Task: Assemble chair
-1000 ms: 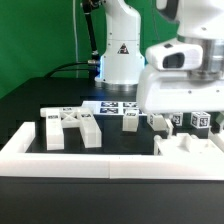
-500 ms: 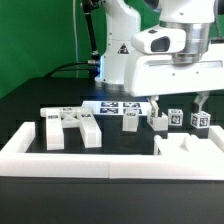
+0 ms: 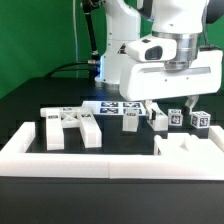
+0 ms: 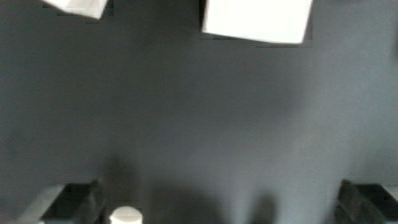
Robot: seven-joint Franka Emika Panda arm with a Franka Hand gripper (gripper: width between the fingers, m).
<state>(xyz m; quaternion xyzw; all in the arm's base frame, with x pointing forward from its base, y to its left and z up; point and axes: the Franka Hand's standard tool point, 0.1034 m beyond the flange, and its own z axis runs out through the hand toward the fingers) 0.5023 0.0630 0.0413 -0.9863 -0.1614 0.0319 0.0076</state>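
Note:
The chair lies in loose white tagged parts on the black table. The X-braced frame (image 3: 70, 126) lies at the exterior view's left. A small block (image 3: 131, 120) stands in the middle. Three small tagged pieces (image 3: 177, 119) stand in a row at the right, and a larger slab part (image 3: 190, 148) lies in front of them. My gripper (image 3: 170, 103) hangs open and empty above the row of small pieces. In the wrist view the gripper (image 4: 222, 205) shows dark fingertips (image 4: 71, 200) wide apart over bare table, with a white part (image 4: 263, 20) farther off and a small white round piece (image 4: 125, 214) near one finger.
A long low white rail (image 3: 100, 160) runs along the front of the table. The marker board (image 3: 115, 105) lies flat behind the parts, by the robot's base (image 3: 120, 60). A green backdrop stands behind.
The gripper has moved level toward the exterior view's left and hangs over the small pieces at the right. Its fingers stay open. The parts have not moved.

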